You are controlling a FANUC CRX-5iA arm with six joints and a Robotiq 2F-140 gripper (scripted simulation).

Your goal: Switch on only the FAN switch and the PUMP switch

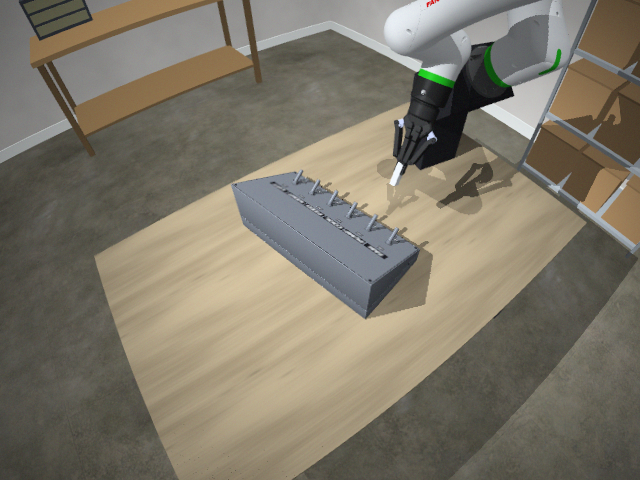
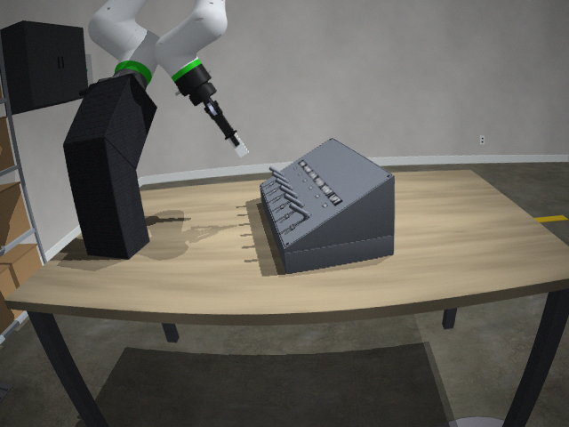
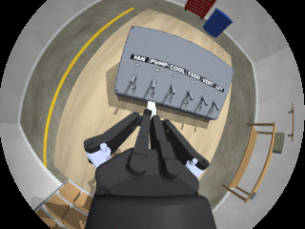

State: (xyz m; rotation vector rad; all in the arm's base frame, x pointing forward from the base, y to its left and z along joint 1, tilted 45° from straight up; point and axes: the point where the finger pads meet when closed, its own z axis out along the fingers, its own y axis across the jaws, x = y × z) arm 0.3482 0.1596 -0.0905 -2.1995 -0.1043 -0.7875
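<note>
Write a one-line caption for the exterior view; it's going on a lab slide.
Closed gripper hovers above the table, short of the sloped grey console and its row of six toggle levers.
</note>
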